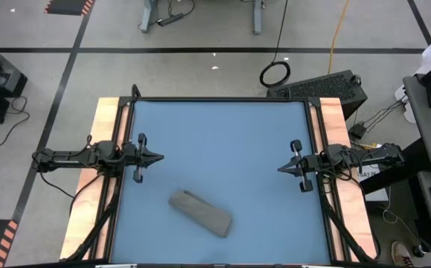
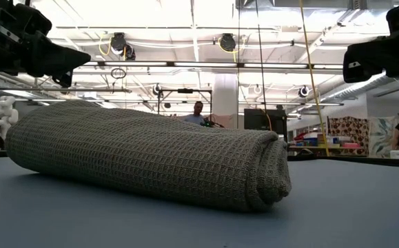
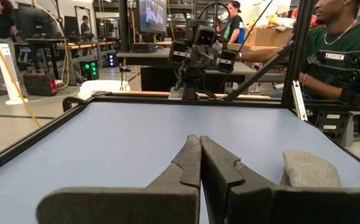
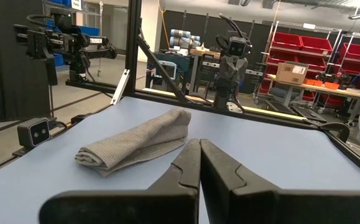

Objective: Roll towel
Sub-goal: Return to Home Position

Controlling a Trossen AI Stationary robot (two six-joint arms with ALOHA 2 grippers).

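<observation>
Towel [image 1: 200, 213] lies rolled, slanted, on worktop [image 1: 222, 134] w/ left tool [image 1: 158, 157] & right tool [image 1: 281, 168] closed tight, holding nothing, well apart from it; risk: unpinned soft roll may slacken & unroll.

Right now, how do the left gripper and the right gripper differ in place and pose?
The left gripper is at the table's left edge; the right gripper is at its right edge. The left gripper points right, the right gripper points left, so they face each other. The towel lies somewhat nearer the left gripper than the right gripper. Both are shut, empty and clear of the towel.
</observation>
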